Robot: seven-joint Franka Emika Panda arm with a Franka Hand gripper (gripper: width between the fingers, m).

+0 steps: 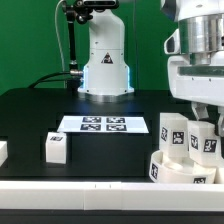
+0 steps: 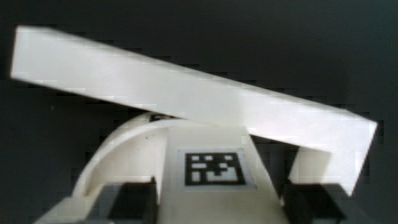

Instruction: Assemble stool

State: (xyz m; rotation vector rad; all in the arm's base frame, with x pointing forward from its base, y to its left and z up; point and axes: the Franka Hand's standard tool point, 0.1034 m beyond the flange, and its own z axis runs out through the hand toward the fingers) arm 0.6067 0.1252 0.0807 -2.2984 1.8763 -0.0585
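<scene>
**Stool parts grouped at lower right, gripper right above them**

From my remote station, I see the stool as loose white plastic parts, each with black-and-white square tags. The seat (image 1: 186, 173) is a thick round disc at the lower right of the exterior view, with one tag showing low at its left edge. Two blocky legs stand upright on it. The left standing leg (image 1: 172, 130) faces its tag toward the camera, and the right standing leg (image 1: 203, 139) is just beside it.

A loose leg (image 1: 55, 147) lies well apart on the black table (image 1: 30, 115), at the lower left of the frame. The marker board (image 1: 103, 124) lies flat at the middle, in front of the robot base (image 1: 105, 60).

The gripper (image 1: 205, 113) hangs directly over the right standing leg, at its top. In the wrist view the dark fingers (image 2: 121, 203) stand on either side of a tagged white piece (image 2: 214, 168) with straight sides, and a long white slab (image 2: 178, 80) lies slanted beyond it. I cannot tell whether the fingers are pressing that piece or only bracketing it.
</scene>
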